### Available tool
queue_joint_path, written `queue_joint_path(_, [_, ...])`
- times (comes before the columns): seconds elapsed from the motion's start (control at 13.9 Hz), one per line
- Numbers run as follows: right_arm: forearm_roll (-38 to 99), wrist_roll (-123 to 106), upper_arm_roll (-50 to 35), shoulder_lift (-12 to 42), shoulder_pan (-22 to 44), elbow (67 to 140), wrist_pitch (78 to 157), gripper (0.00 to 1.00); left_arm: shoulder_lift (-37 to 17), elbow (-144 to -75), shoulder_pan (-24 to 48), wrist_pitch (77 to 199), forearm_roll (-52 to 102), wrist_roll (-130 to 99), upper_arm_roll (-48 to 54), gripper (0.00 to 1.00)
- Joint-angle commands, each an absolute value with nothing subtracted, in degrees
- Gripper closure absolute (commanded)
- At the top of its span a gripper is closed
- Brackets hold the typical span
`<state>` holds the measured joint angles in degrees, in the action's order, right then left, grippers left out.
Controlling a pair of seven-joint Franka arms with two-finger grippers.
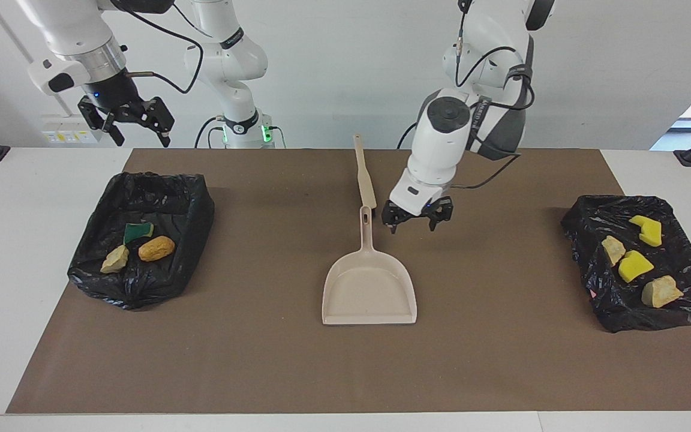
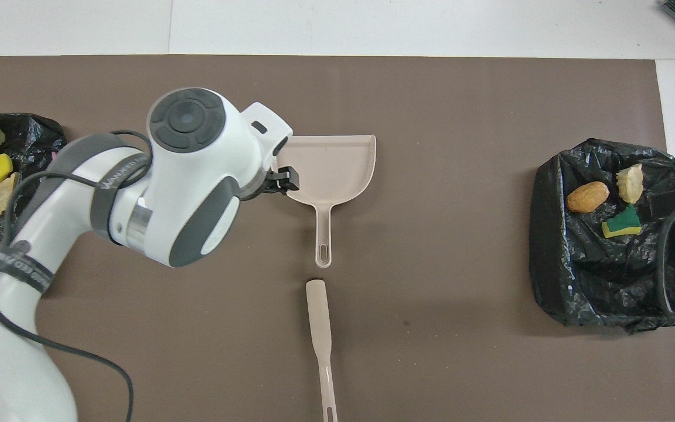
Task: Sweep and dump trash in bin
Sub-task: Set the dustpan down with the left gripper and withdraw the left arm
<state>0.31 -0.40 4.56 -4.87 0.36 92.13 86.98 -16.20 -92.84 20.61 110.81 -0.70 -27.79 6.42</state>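
Note:
The trash lies in two black-bagged bins. In the bin [image 1: 141, 288] at the right arm's end are a green-backed sponge [image 1: 137, 231], an orange lump [image 1: 156, 248] and a tan lump [image 1: 115, 259]. The bin [image 1: 621, 312] at the left arm's end holds yellow sponge chunks [image 1: 634, 265] and tan lumps [image 1: 660, 292]. A beige dustpan [image 1: 369, 282] lies flat mid-mat, its handle [image 2: 324, 234] pointing to the robots. My left gripper [image 1: 416, 221] hangs open and empty well above the mat beside that handle. My right gripper [image 1: 140, 141] waits open, raised above the bin at the right arm's end.
A beige flat stick [image 1: 364, 174] lies on the brown mat [image 1: 501, 360] in line with the dustpan handle, nearer to the robots. In the overhead view my left arm's wrist [image 2: 191, 176] covers part of the dustpan's side.

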Motion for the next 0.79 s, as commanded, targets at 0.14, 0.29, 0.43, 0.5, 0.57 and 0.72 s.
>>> queue_joint_path(0.14, [0.7, -1.4, 4.4, -5.5, 0.1, 92.5, 86.5, 0.0, -11.7, -93.3, 9.4, 106.4, 1.8, -11.8, 6.8, 0.0])
queue_joint_path(0.29, [0.8, -1.4, 4.4, -5.5, 0.1, 92.5, 86.5, 0.0, -9.7, -93.3, 5.5, 103.6, 1.8, -4.8, 6.7, 0.0])
queue_joint_path(0.43, [0.8, -1.4, 4.4, -5.5, 0.1, 92.5, 86.5, 0.0, -7.0, -93.3, 2.0, 100.0, 1.8, 1.1, 6.7, 0.0])
queue_joint_path(0.5, [0.8, -1.4, 4.4, -5.5, 0.1, 92.5, 86.5, 0.0, -5.4, -93.4, 1.2, 98.2, 1.8, 2.4, 6.6, 0.0])
queue_joint_path(0.57, [0.7, -1.4, 4.4, -5.5, 0.1, 92.5, 86.5, 0.0, -4.1, -93.3, 0.8, 96.3, 1.3, 3.2, 6.6, 0.0])
queue_joint_path(0.72, [0.7, -1.4, 4.4, -5.5, 0.1, 92.5, 86.5, 0.0, -2.6, -92.4, 0.5, 93.4, 0.9, 3.5, 6.6, 0.0])
